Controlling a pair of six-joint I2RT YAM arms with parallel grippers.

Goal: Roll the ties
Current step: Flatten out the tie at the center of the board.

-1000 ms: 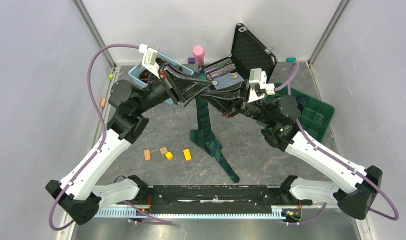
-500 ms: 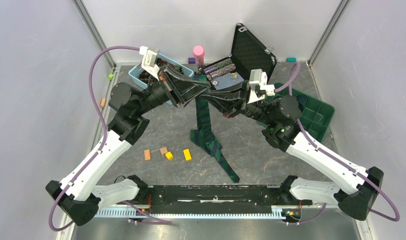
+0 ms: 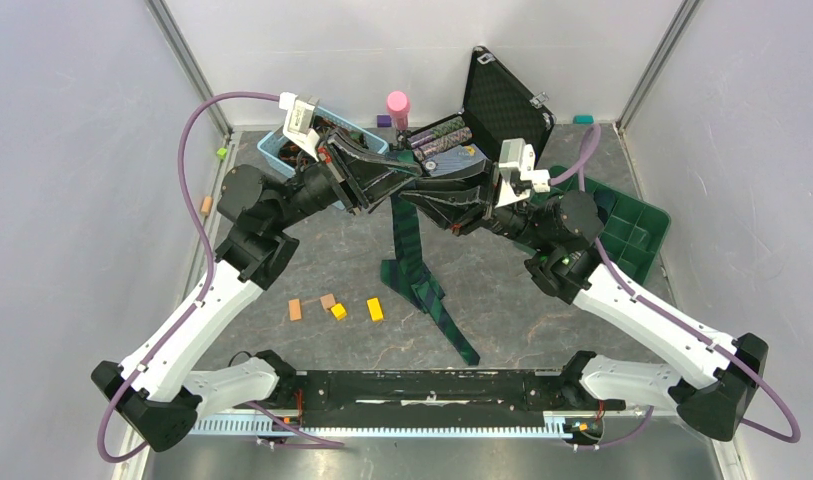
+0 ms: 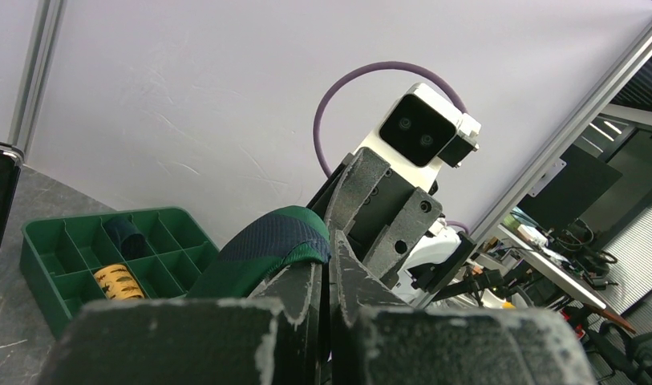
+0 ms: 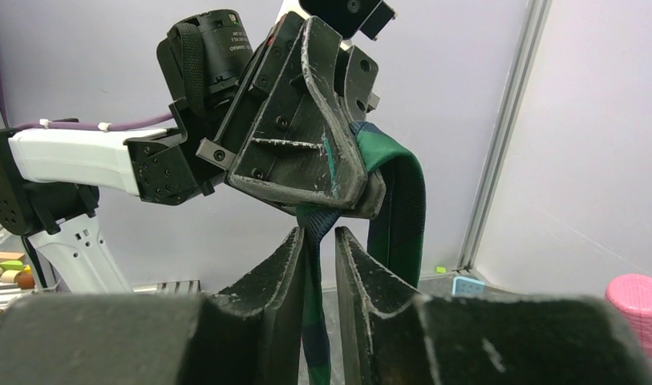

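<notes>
Left tool point(image 4: 327, 255): closed on a fold of the green-and-navy plaid tie point(image 3: 410, 255), held high above the middle of the desk point(image 3: 542, 300). Right tool point(image 5: 316, 237): jaws parted, tie strand hanging through the gap, tips just beside the left tool's. Tie drops from the pinch to the desk; its lower length lies slack toward the near edge.

Risks (judgement):
1. One pinch carries the whole tie. Smooth fabric may slide out and fall in a heap, leaving no start for a roll.
2. Tips this close could clash, or snag the fold.
3. Trailing end may drag and twist the strand.

Unclear: depth of fabric inside the left pinch; whether the right pads touch cloth; tie's upper end, hidden behind both tools.
</notes>
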